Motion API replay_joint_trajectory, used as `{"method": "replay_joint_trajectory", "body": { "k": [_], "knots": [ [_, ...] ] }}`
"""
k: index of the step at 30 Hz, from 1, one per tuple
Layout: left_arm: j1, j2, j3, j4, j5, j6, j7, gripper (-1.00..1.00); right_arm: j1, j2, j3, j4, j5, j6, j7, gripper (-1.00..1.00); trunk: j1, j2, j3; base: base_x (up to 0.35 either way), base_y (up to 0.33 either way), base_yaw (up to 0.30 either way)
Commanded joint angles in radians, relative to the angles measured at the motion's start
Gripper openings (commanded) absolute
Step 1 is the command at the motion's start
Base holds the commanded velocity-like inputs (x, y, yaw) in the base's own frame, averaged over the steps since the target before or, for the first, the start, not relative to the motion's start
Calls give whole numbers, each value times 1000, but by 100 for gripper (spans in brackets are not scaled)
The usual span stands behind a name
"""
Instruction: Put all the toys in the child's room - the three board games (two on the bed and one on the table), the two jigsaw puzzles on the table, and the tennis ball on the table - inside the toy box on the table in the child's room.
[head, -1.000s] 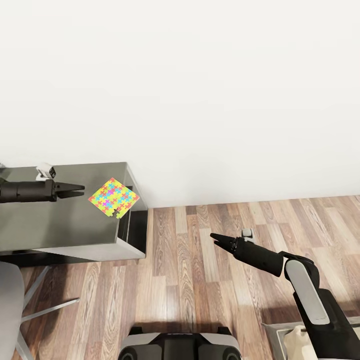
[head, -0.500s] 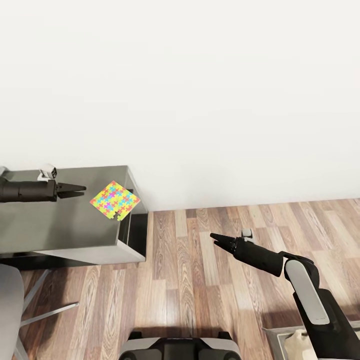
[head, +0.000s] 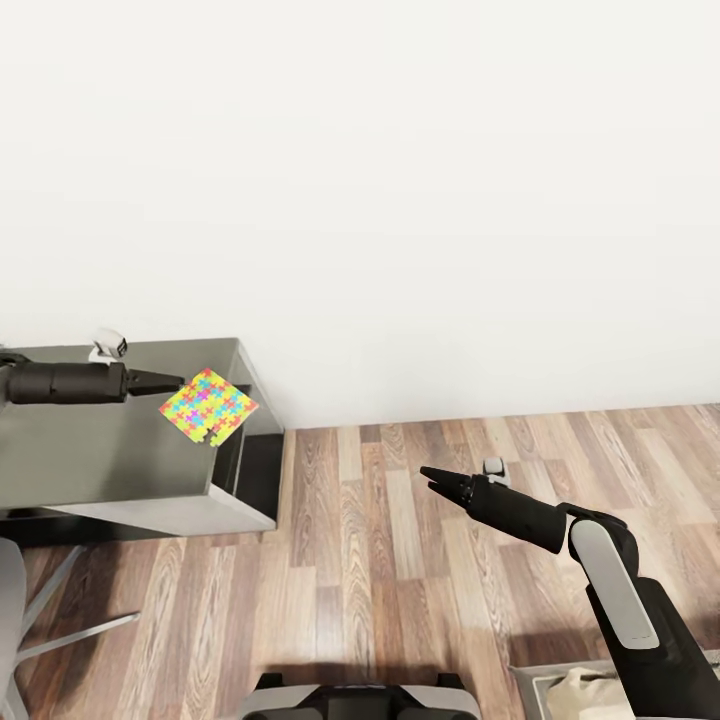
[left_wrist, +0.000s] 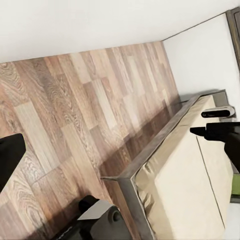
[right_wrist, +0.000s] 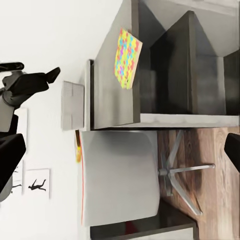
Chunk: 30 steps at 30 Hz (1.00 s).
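Observation:
One jigsaw puzzle (head: 208, 407), a flat multicoloured sheet, lies on the dark grey table (head: 100, 450) at its right end, one corner over the edge. The right wrist view also shows the puzzle (right_wrist: 127, 57). My left gripper (head: 180, 381) hovers above the table top with its tips at the puzzle's near edge in the head view. From the right wrist view the left gripper (right_wrist: 54, 73) is well above the surface, holding nothing. My right gripper (head: 428, 478) hangs open over the wood floor, empty. The board games and tennis ball are out of view.
A pale grey box shape (right_wrist: 72, 106), possibly the toy box side-on, stands farther along the table. A grey chair (right_wrist: 120, 175) is tucked by the table. The beige bed (left_wrist: 185, 190) lies to my right, and its corner (head: 590, 695) reaches the head view. A white wall stands ahead.
The head camera has shifted, sliding the table leftward in the picture. My left gripper has advanced along the table top toward the puzzle. The puzzle and right arm have stayed put.

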Motion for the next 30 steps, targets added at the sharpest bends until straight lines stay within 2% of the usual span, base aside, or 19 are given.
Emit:
{"method": "replay_joint_trajectory", "body": {
  "k": [1, 6, 9, 11, 13, 19, 25, 30],
  "knots": [
    [-1, -3, -3, -2, 3, 7, 5, 100, -1, 0, -1, 0, 6, 4, 6, 100, 1, -2, 0, 0, -93, 0],
    [2, -35, -2, -31, 4, 7, 76, 100, -1, 0, -1, 0, 6, 4, 4, 100, 1, -2, 9, 0, -39, 0],
    [4, -77, -2, -48, 6, 7, 143, 100, -1, 0, -1, 0, 6, 4, 3, 100, 1, -2, 14, 0, -9, 0],
    [5, -116, 1, -55, 8, 7, 206, 100, -1, 0, -1, 0, 6, 4, 3, 100, 1, -2, 17, 0, -3, 0],
    [5, -134, 4, -63, 9, 7, 241, 100, -1, 0, -1, 0, 6, 4, 3, 100, 1, -2, 20, 0, -2, 0],
    [6, -144, 17, -71, 15, 7, 273, 100, -1, 0, -1, -1, 6, 5, 3, 100, 1, -2, 29, 0, 0, 0],
    [6, -145, 62, -74, 16, 7, 279, 100, -1, 0, -1, -1, 6, 5, 3, 100, 1, -2, 31, 0, 0, 0],
    [7, -147, 80, -78, 13, 7, 287, 100, -1, 0, -1, 0, 6, 4, 2, 100, 1, -2, 31, 0, 0, 0]
  ]
}}
